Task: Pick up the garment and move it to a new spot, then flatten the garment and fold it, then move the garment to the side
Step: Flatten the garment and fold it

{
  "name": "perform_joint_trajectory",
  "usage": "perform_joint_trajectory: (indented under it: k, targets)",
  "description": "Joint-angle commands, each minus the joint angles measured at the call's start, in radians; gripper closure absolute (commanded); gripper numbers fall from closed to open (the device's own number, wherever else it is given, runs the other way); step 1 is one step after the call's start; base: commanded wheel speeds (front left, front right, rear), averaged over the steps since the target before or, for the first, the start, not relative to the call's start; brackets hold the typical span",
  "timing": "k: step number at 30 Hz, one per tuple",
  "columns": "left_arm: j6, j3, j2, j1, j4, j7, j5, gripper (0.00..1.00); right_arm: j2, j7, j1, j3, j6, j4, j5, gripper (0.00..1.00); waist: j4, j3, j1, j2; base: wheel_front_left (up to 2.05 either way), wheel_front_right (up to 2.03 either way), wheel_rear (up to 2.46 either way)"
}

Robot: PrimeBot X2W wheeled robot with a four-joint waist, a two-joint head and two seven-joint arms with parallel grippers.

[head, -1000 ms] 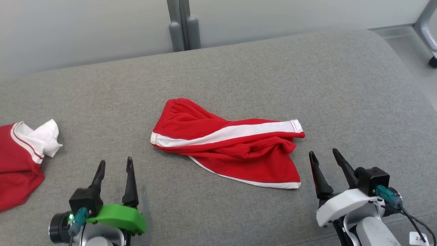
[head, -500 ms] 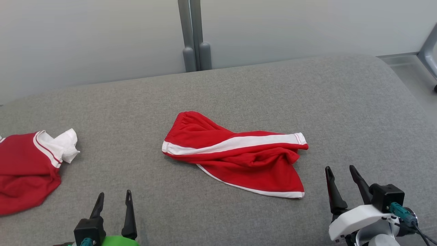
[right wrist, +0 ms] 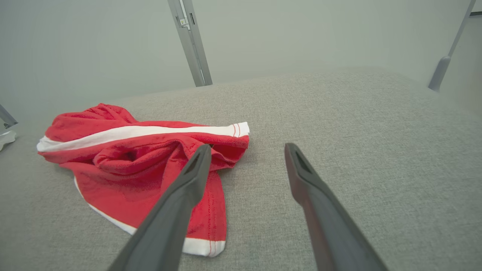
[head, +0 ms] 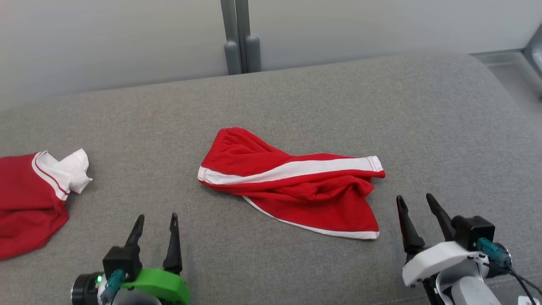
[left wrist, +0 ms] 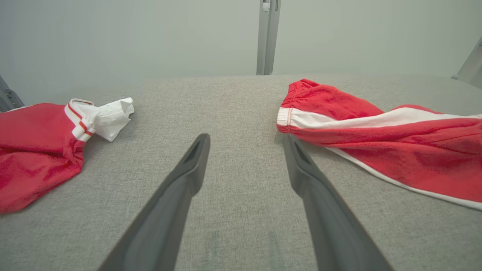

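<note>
Garment (head: pixel 292 186): red, white side stripe; crumpled; lying at the middle of the cushion (head: pixel 338 97), ahead of both grippers and between them.
Left gripper (head: pixel 156 217): fingers spread apart, nothing held; placed near the garment's waistband end and clear of it in the head view.
Right gripper (head: pixel 414 197): fingers parted, nothing between them; placed just beside the hem corner, no contact seen.
Other garment (head: pixel 29 203): red with white trim, bunched at the cushion's left edge, well apart from the first.
Done: no step is judged complete; the garment is not lifted, not flattened and not folded.
Remaining: pick-up, move to a new spot, flattening, folding, move to the side, so the whole task.
Step in hand: judged to be the approach for the pick-up.
Note: folds are bunched at the hem end, so much smoothing is expected.
Count, garments: 2.
Count, grippers: 2, with 2 fingers each.
Count, cushions: 1.
</note>
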Motion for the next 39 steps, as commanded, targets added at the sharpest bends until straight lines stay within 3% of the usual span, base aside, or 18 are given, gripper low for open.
perform_joint_trajectory:
  k: [1, 16, 32, 33, 34, 36, 39]
  targets:
    - [-0.006, -0.007, 0.004, -0.04, 0.009, 0.0, -0.012, 0.0, -0.008, -0.001, -0.028, 0.004, -0.001, 0.0, 0.005, 0.0, 0.002, 0.046, 0.0, -0.0001, 0.0, 0.0, 0.0]
    - [-0.089, -0.065, 0.004, -0.343, 0.166, 0.0, -0.089, 0.0, -0.025, -0.001, -0.243, 0.022, -0.001, 0.053, 0.094, 0.0, -0.004, 0.246, 0.0, -0.0001, 0.0, 0.0, 0.0]
    - [-0.099, -0.166, 0.027, -0.444, 0.242, 0.0, -0.189, 0.0, -0.023, -0.001, -0.264, 0.037, -0.001, 0.041, 0.11, 0.0, -0.029, 0.3, 0.0, -0.0001, 0.0, 0.0, 0.0]
    - [-0.099, -0.171, 0.031, -0.444, 0.246, 0.0, -0.189, 0.1, -0.022, -0.001, -0.261, 0.036, -0.001, 0.038, 0.108, 0.0, -0.03, 0.3, 0.0, -0.0001, 0.0, 0.0, 0.0]
    - [-0.099, -0.174, 0.032, -0.445, 0.248, 0.0, -0.192, 0.52, -0.021, -0.001, -0.259, 0.033, -0.001, 0.035, 0.107, 0.0, -0.031, 0.301, 0.0, -0.0001, 0.0, 0.0, 0.0]
    - [-0.099, -0.182, 0.036, -0.446, 0.254, 0.0, -0.193, 1.0, -0.019, -0.001, -0.257, 0.029, -0.001, 0.035, 0.106, 0.0, -0.03, 0.302, 0.0, -0.0001, 0.0, 0.0, 0.0]
    - [-0.1, -0.184, 0.039, -0.448, 0.253, 0.0, -0.192, 1.0, -0.017, -0.001, -0.258, 0.027, -0.001, 0.036, 0.108, 0.0, -0.027, 0.304, 0.0, -0.0001, 0.0, 0.0, 0.0]
